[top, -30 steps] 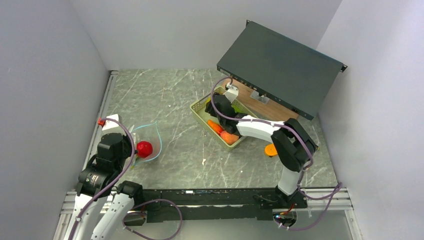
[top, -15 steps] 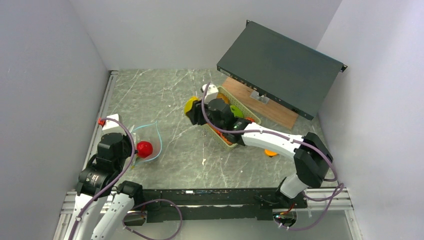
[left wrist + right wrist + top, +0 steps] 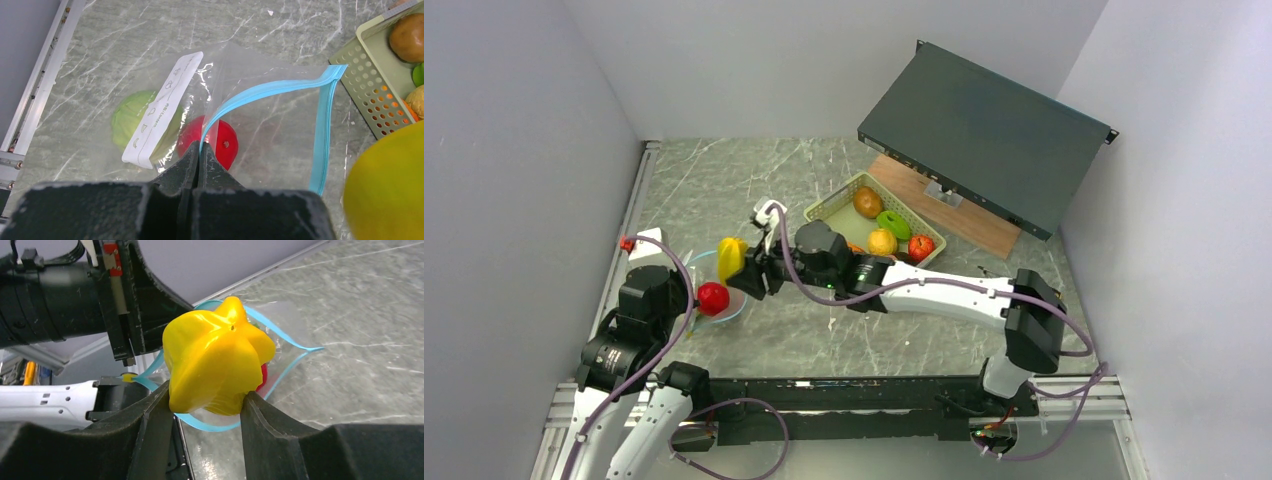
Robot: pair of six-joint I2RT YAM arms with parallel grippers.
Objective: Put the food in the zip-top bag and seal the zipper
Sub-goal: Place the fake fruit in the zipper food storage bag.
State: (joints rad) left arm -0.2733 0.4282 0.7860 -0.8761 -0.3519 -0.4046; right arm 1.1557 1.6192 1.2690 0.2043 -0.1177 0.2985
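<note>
The clear zip-top bag lies at the left with its mouth open; its teal-blue zipper strip curves up. A red fruit and a green cabbage lie inside. My left gripper is shut on the near rim of the bag's mouth and holds it up; it also shows in the top view. My right gripper is shut on a yellow pepper and holds it just above the open mouth, also seen from the top.
A pale green slatted basket at the middle back holds a brown, a green, a yellow and a red fruit. A dark flat box leans over a wooden board at the back right. White walls close both sides.
My right arm swung left from the basket across the table, carrying the yellow pepper to the bag's mouth. The left gripper and the bag have not moved.
</note>
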